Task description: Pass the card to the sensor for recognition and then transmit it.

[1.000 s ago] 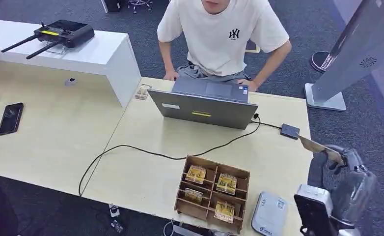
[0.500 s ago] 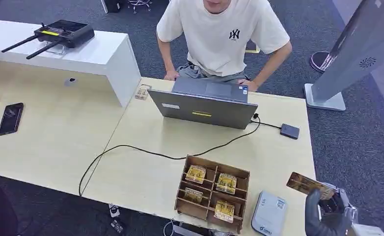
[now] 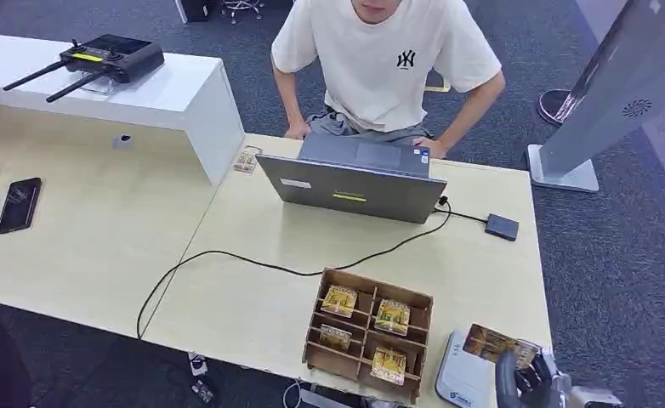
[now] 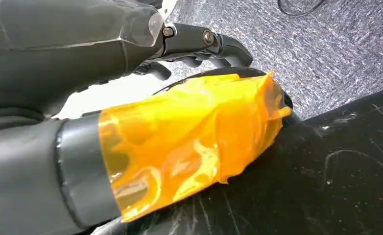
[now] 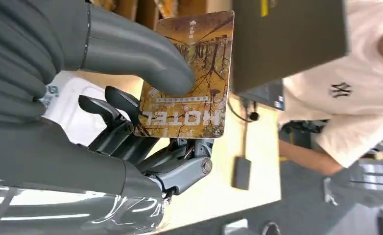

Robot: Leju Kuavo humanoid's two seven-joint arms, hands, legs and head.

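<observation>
The big wooden surface (image 3: pixel 252 314) holds everything, so the robot and the person (image 3: pixel 389 59) across it can both reach. The laptop (image 3: pixel 350 189) is open toward the person, maybe to show what gets read. A brown tray (image 3: pixel 368 333) with small boxes keeps more cards sorted and close by. The white sensor (image 3: pixel 463 370) lies flat at the near edge, likely so a card can go over it. The right hand (image 3: pixel 529 382) pinches the card (image 3: pixel 492 343) between thumb and fingers, holding it flat just above the sensor's corner to be read. The left hand (image 4: pixel 145 98) hangs low with fingers curled in, holding nothing.
</observation>
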